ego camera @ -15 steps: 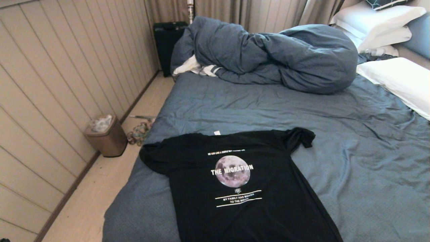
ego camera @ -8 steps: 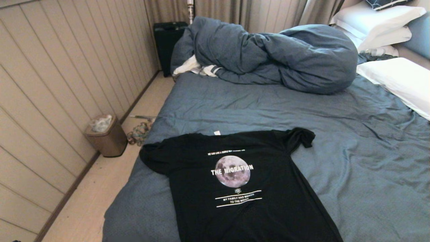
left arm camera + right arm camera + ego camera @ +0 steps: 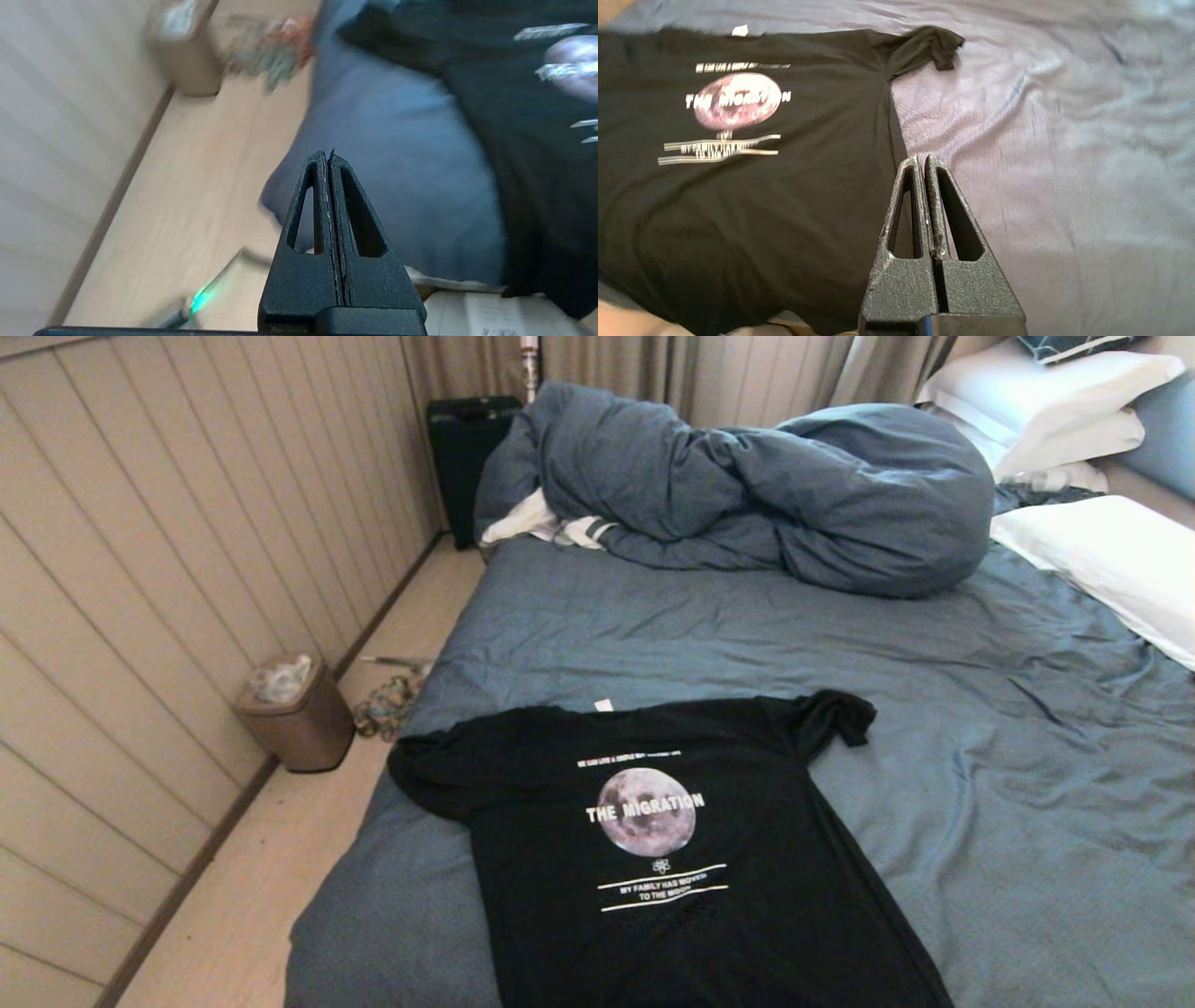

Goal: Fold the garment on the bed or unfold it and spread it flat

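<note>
The garment [image 3: 672, 859], a black short-sleeved T-shirt with a grey moon print and white lettering, lies spread flat on the near left part of the bed [image 3: 709, 635], print side up, its far right sleeve crumpled. Neither arm shows in the head view. In the left wrist view my left gripper [image 3: 327, 156] is shut and empty, hanging over the bed's near left corner with the garment [image 3: 523, 112] off to one side. My right gripper [image 3: 923, 161] is shut and empty too, above the sheet right beside the garment's [image 3: 761, 196] side seam.
A bunched blue-grey duvet [image 3: 747, 485] fills the far side of the bed, with white pillows [image 3: 1102, 560] at the right. On the floor at the left stand a brown waste bin [image 3: 294, 714], a small heap of colourful cloth [image 3: 387, 705] and a black case [image 3: 467, 457].
The garment and the bedding lie exactly as before. A small dark shape at the bottom left corner of the head view has dropped out of sight.
</note>
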